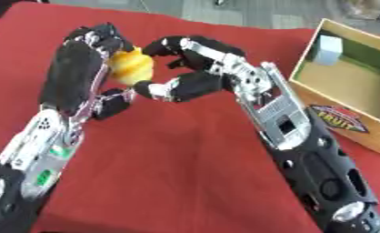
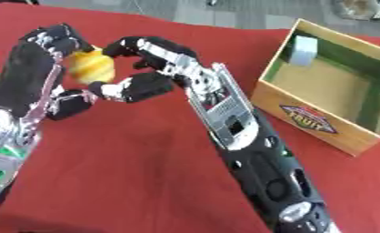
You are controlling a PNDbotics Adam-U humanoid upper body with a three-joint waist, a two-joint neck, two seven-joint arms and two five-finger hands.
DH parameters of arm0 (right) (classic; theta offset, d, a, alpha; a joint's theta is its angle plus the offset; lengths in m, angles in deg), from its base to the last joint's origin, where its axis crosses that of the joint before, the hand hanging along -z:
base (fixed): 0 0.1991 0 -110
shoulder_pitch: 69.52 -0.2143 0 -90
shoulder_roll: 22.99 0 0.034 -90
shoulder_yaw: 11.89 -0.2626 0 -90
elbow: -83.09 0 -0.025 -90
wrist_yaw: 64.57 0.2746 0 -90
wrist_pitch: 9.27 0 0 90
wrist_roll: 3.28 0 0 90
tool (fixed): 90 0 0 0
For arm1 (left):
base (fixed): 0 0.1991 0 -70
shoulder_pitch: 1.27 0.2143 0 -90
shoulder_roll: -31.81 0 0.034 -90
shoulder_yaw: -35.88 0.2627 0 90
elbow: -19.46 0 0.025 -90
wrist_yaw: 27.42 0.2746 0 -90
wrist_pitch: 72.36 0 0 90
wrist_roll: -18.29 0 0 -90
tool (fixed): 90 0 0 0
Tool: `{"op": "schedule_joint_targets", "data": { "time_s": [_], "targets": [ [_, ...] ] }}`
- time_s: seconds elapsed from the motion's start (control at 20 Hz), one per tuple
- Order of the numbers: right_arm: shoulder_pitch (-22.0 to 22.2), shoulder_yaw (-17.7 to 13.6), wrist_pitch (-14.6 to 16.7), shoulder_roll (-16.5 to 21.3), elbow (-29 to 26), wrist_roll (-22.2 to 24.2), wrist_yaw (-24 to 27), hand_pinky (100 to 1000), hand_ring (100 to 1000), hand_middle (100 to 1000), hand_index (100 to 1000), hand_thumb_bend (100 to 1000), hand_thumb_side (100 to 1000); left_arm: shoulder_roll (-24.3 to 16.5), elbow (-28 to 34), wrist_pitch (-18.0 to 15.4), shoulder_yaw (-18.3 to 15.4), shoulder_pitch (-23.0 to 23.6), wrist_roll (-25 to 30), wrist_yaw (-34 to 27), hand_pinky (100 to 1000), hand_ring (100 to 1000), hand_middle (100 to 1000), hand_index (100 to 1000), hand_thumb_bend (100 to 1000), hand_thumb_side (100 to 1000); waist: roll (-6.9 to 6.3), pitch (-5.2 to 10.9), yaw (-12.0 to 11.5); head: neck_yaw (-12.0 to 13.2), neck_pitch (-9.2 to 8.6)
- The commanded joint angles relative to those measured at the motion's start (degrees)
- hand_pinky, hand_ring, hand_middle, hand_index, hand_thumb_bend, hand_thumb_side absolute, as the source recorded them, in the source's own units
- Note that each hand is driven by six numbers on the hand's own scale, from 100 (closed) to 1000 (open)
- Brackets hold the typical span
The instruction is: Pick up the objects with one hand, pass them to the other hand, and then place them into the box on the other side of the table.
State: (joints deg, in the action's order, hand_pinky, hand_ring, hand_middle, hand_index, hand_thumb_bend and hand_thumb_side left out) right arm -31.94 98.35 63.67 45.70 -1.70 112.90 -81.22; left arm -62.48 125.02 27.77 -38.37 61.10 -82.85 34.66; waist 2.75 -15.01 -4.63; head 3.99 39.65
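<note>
Yellow rounded ridged object [image 1: 132, 67], possibly a toy fruit: held above the red tablecloth [image 1: 185, 154], between both hands.

Left hand [image 1: 82, 68]: fingers curled round the object from its left side, carrying it.

Right hand [image 1: 195, 68]: thumb and fingers spread in a wide curve just right of the object, tips at its edge; closure not complete.

Wooden open-topped box with a fruit label [image 2: 320, 119]: beyond and right of the right hand, holding a small pale block [image 2: 303, 50] in its far corner.

Progress, judged: pickup done, handover under way; release, carry and placement remain.

Orientation: the object's long axis appears roughly sideways, tilted slightly; which end is which cannot be told.
</note>
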Motion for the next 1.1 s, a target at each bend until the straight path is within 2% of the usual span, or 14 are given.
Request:
{"op": "schedule_joint_targets", "data": {
  "time_s": [0.05,0.25,0.4,1.1],
  "targets": [
    [-0.16,-0.79,-0.17,0.24,-3.05,-1.97,0.98,927,1000,864,1000,427,291,-0.4,0.89,0.36,-0.15,-0.37,-0.22,0.18,721,510,554,599,439,100,0.42,1.61,0.08,0.32,-0.08],
    [0.94,-1.33,-1.64,0.73,-5.51,-3.35,2.64,929,1000,866,1000,408,295,-0.46,0.81,0.7,-0.18,-0.22,-0.31,0.48,721,510,554,600,440,100,0.43,1.59,0.31,0.54,-0.13],
    [1.21,-1.13,-2.95,0.69,-5.74,-2.72,3.26,930,1000,867,1000,397,315,-0.4,0.89,0.76,-0.09,-0.33,-0.28,0.92,721,511,554,600,442,100,0.35,1.61,0.32,0.43,-0.13],
    [0.79,-0.83,-4.7,-0.85,-0.58,1.01,1.88,931,1000,869,1000,368,395,0.04,1.28,0.65,0.25,-0.92,-0.2,3.0,722,515,556,603,451,100,0.45,1.6,-0.22,0.06,-0.4]
  ]
}}
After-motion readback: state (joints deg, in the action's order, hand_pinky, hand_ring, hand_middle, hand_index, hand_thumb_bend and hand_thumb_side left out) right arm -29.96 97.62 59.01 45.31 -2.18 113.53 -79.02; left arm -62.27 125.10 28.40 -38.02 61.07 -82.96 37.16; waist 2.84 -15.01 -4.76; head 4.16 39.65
